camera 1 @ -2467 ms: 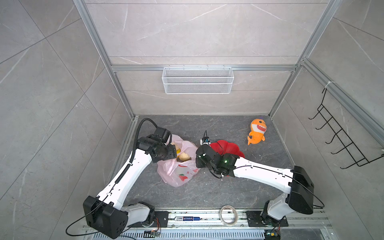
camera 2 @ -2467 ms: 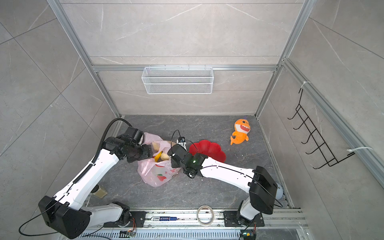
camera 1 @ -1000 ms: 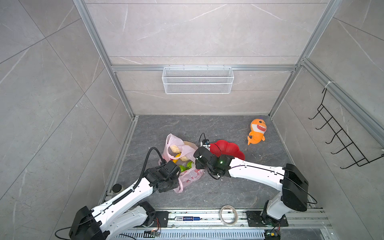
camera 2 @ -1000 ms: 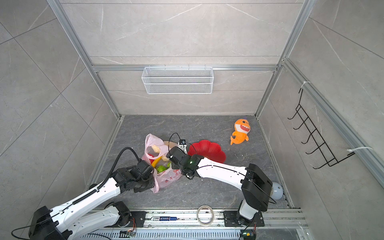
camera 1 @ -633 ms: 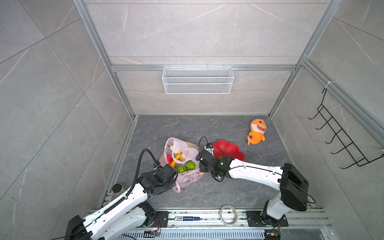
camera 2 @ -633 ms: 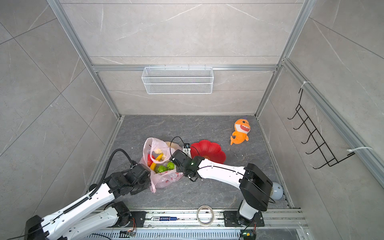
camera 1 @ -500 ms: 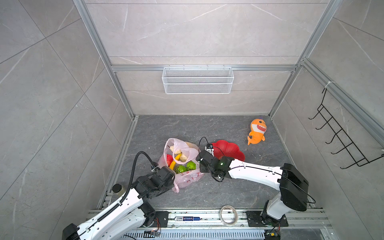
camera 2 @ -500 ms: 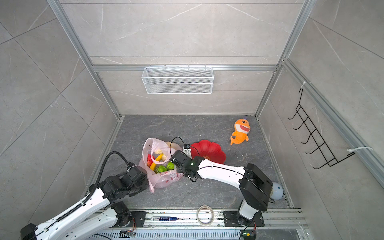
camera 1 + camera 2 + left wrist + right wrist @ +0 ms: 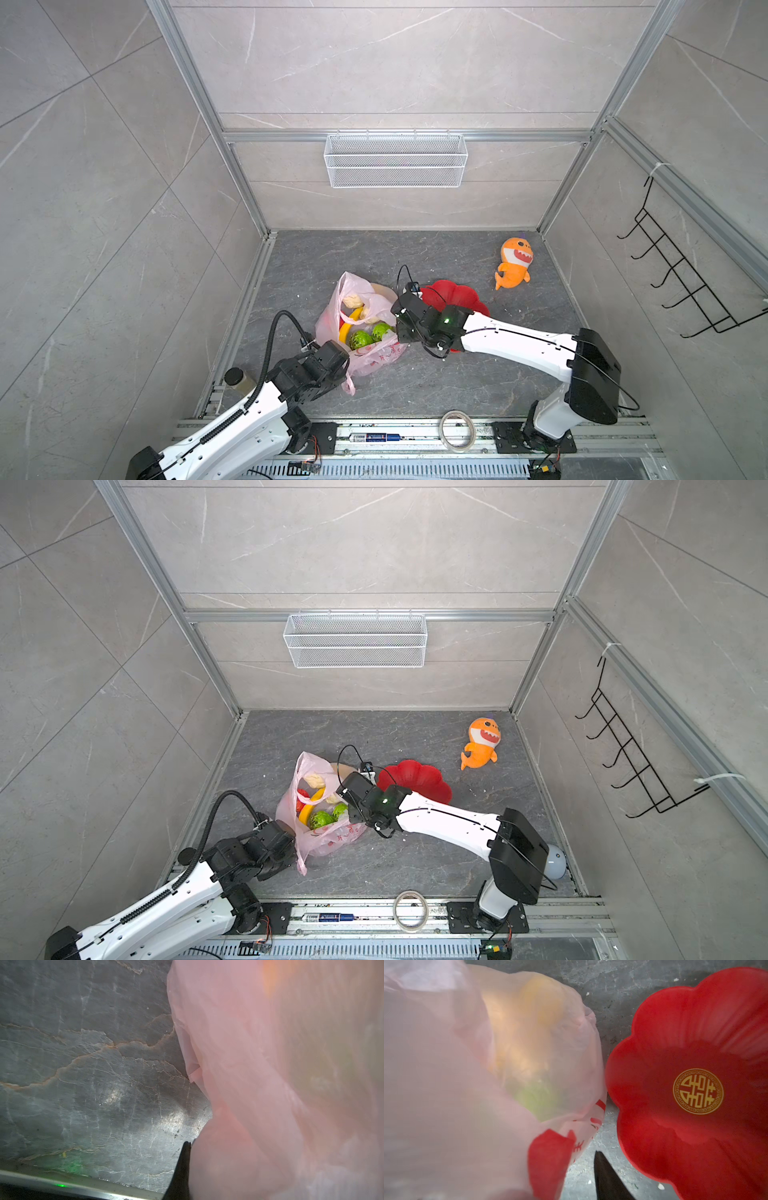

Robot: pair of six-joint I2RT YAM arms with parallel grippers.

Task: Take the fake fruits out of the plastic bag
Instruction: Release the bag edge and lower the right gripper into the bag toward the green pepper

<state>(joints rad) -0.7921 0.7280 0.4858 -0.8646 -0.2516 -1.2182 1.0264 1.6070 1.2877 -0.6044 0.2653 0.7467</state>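
The plastic bag (image 9: 376, 353) is standing open on the grey surface (image 9: 415, 386), with the fake fruits (image 9: 360, 340) lying inside it: a banana, two green ones, cream ones, something red. The left hand (image 9: 344, 360) is pressing together on the bag's rim, pinching the film. The right hand (image 9: 397, 330) is hovering at the bag's opposite edge; film is hiding one finger, but the hand is partly open. A red dish (image 9: 461, 297) is lying just beside the bag

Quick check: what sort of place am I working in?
Probably a mock shower or bathroom stall used as a robot cell: grey tiled walls, a wire basket hung at the back, a hook rack on the side.
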